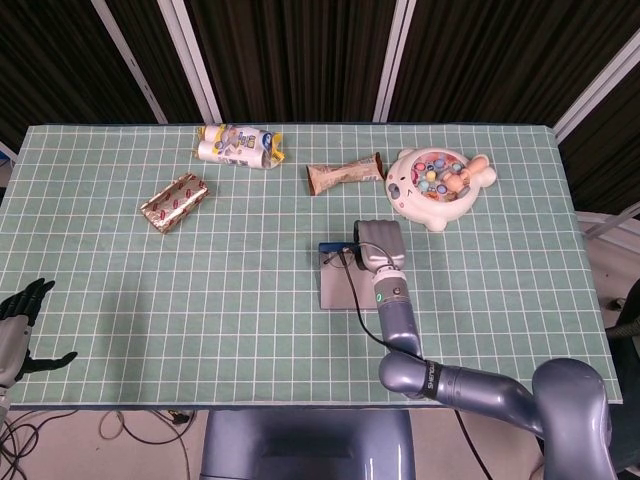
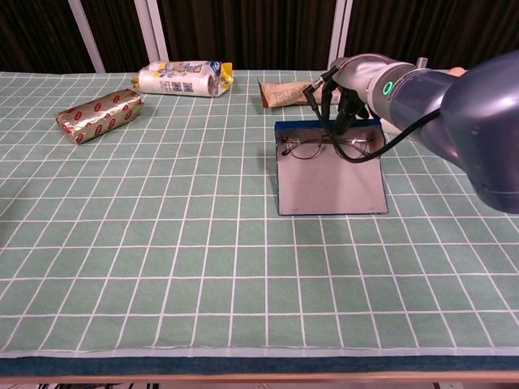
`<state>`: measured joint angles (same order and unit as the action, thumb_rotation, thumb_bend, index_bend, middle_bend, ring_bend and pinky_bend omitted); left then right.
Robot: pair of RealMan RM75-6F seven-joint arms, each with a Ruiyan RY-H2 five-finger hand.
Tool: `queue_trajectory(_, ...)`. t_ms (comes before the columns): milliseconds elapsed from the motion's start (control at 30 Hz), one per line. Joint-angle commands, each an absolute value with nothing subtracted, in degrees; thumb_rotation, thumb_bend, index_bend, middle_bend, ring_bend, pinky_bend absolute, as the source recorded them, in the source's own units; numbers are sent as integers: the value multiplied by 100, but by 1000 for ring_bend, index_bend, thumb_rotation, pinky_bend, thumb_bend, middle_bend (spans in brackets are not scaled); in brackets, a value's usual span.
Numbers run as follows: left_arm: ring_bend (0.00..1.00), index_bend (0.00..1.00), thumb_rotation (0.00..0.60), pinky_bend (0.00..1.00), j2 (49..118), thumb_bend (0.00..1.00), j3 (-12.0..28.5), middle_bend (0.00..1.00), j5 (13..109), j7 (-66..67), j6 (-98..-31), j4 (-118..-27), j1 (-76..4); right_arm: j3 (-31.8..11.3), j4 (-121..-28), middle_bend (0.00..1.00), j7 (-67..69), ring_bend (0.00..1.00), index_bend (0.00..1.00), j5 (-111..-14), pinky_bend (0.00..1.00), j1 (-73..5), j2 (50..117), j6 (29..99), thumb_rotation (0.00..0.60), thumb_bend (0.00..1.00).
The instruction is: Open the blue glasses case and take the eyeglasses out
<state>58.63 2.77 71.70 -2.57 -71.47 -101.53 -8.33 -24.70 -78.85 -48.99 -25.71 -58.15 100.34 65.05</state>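
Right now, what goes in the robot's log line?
blue glasses case: open | thin wire eyeglasses: inside case | right hand: over case | left hand: idle

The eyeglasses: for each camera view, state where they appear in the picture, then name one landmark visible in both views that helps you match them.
Head view: the eyeglasses lie just right of centre, at the far end of the open blue glasses case, beside the right arm.
Chest view: the eyeglasses sit right of centre in the upper half, across the far end of the case.
Shared landmark: the brown snack wrapper lying beyond the case.
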Motion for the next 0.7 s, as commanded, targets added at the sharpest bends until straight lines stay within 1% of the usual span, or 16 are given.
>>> queue_trajectory(33, 0, 0, 600, 0, 5861, 74, 277, 0, 7171, -263, -7147, -10156, -831, -2414, -7905, 846, -4765, 804, 615, -2694, 769, -5763, 9995, 6501, 600, 485)
queue_trajectory(267, 0, 0, 600, 0, 5848, 74, 280, 0, 7162, -302, -7129, -10171, -833, -2259, -7833, 846, -4518, 804, 621, -2904, 769, -5651, 10000, 6510, 600, 484)
queue_trajectory(700, 0, 0, 600, 0, 5842, 74, 284, 0, 7167, -332, -7122, -10159, -836, -2028, -7325, 845, -3676, 802, 621, -3833, 769, -5452, 10193, 6455, 600, 484)
